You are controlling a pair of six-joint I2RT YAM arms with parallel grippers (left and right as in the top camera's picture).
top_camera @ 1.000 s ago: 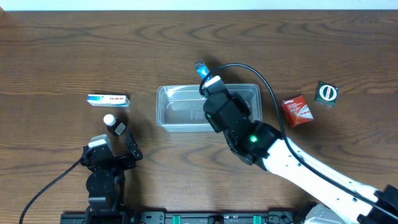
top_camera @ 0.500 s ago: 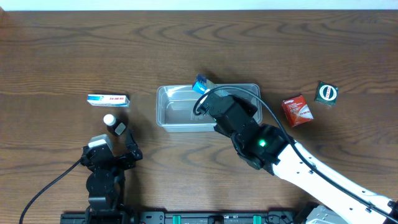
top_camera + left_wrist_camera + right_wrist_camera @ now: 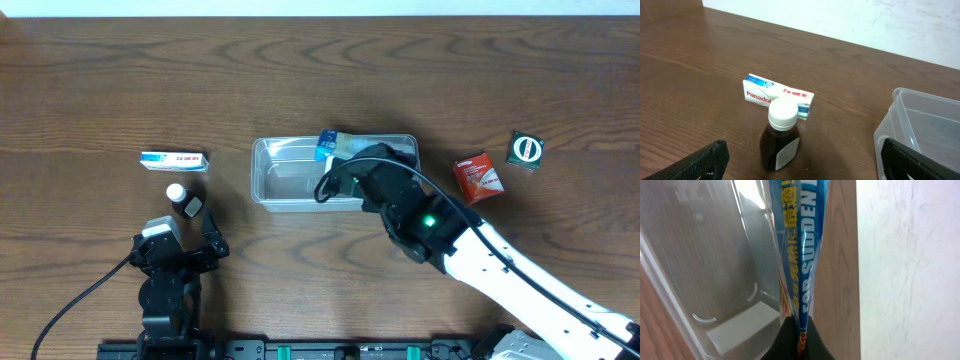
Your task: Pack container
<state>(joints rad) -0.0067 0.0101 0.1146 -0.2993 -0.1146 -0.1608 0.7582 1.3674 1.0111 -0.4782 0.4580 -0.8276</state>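
Observation:
The clear plastic container (image 3: 285, 175) sits at the table's middle; it also shows in the right wrist view (image 3: 705, 280) and at the right edge of the left wrist view (image 3: 925, 120). My right gripper (image 3: 345, 152) is shut on a thin blue packet (image 3: 328, 143), held edge-on over the container's far rim; the right wrist view shows the packet (image 3: 800, 240) pinched between the black fingers (image 3: 801, 342). My left gripper (image 3: 180, 245) is open and empty at the front left, its fingers (image 3: 800, 167) straddling the space before a dark bottle with a white cap (image 3: 780, 135).
A white and blue Panadol box (image 3: 174, 160) lies at the left, behind the bottle (image 3: 183, 200); the box also shows in the left wrist view (image 3: 777, 95). A red box (image 3: 478, 177) and a small dark green packet (image 3: 526, 151) lie at the right.
My right gripper has drawn back toward the front right with the blue packet, bringing it from beyond the container's far rim to over that rim. The left arm has not moved.

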